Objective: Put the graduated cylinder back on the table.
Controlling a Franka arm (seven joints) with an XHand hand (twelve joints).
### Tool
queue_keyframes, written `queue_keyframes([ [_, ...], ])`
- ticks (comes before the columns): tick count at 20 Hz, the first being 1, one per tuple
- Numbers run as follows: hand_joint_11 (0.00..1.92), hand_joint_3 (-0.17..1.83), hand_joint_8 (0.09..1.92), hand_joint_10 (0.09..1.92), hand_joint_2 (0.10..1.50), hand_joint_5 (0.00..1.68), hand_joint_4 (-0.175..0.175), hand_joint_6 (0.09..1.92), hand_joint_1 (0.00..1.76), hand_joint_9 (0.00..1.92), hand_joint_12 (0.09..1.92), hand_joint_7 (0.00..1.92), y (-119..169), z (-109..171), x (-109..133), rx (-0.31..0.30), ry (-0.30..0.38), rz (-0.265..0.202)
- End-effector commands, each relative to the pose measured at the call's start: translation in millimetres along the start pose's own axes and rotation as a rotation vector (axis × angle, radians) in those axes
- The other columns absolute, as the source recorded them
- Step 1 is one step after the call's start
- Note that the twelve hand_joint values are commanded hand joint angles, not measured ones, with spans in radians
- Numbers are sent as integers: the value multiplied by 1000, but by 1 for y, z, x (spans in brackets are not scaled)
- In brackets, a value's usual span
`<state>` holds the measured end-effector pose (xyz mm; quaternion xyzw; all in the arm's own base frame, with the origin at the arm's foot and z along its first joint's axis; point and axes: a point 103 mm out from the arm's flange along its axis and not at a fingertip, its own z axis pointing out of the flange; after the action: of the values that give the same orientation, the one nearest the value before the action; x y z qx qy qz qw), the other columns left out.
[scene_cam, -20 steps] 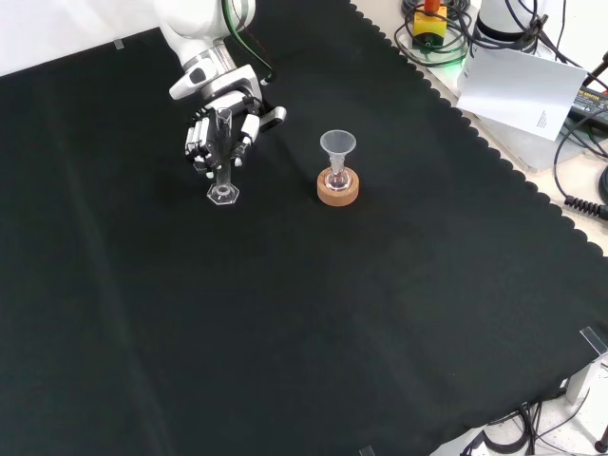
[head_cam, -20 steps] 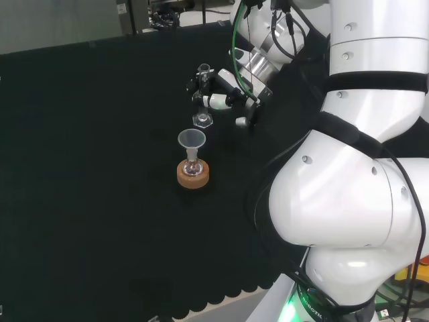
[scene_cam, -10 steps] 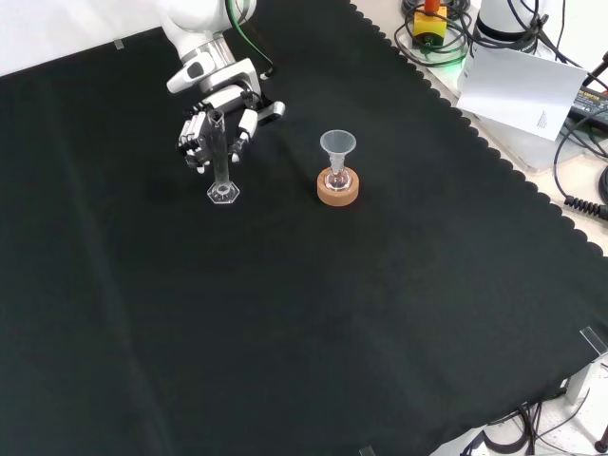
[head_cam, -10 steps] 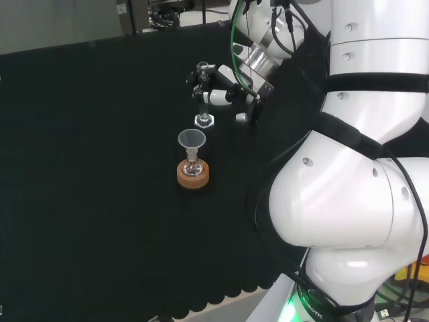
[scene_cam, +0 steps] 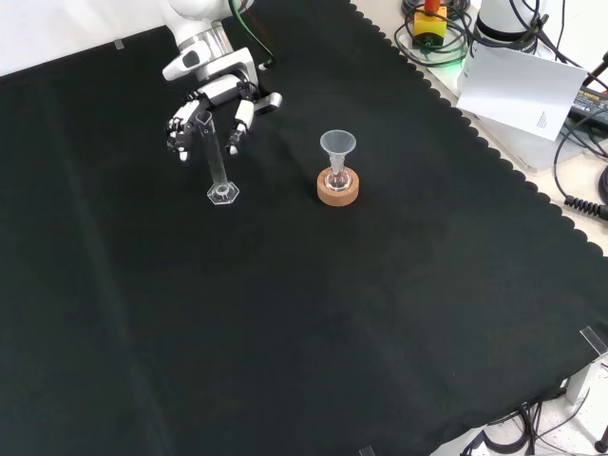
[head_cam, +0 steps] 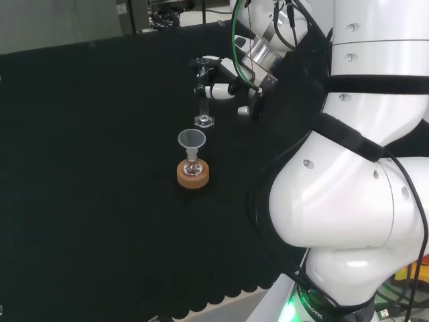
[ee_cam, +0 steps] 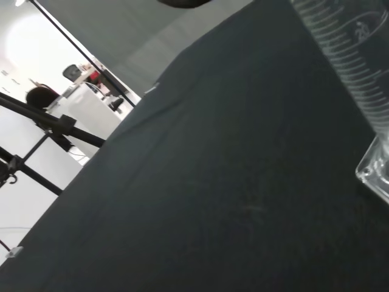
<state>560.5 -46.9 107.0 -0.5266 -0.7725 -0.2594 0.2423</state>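
The counter (scene_cam: pixel 313 313) is covered with a black cloth (scene_cam: pixel 142 332) whose far right edge, in the front view, is cut in scallops. Two pieces of ware stand directly on it: a clear graduated cylinder (scene_cam: pixel 218 166) upright on its hexagonal foot (head_cam: pixel 204 121), and to its right in the front view, a little apart, a cork ring (scene_cam: pixel 338 189). The ring carries what seems to be a small clear flask (head_cam: pixel 192 168) with a funnel (scene_cam: pixel 337 145) in its neck.
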Motion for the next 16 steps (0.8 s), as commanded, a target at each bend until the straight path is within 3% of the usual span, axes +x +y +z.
queue_keyframes([
  [1, 192, -175, 648, 87, 996, 295, -73, 172, 882, 562, 1373, 123, -7, -16, 3, 22, -63, 67],
  [7, 85, -175, 667, 87, 986, 258, -77, 87, 862, 473, 1408, 27, -24, -42, 11, 12, -145, 92],
  [16, 76, -175, 680, 87, 984, 260, -76, 87, 848, 493, 1412, 40, -71, -93, 45, -22, -251, 149],
])
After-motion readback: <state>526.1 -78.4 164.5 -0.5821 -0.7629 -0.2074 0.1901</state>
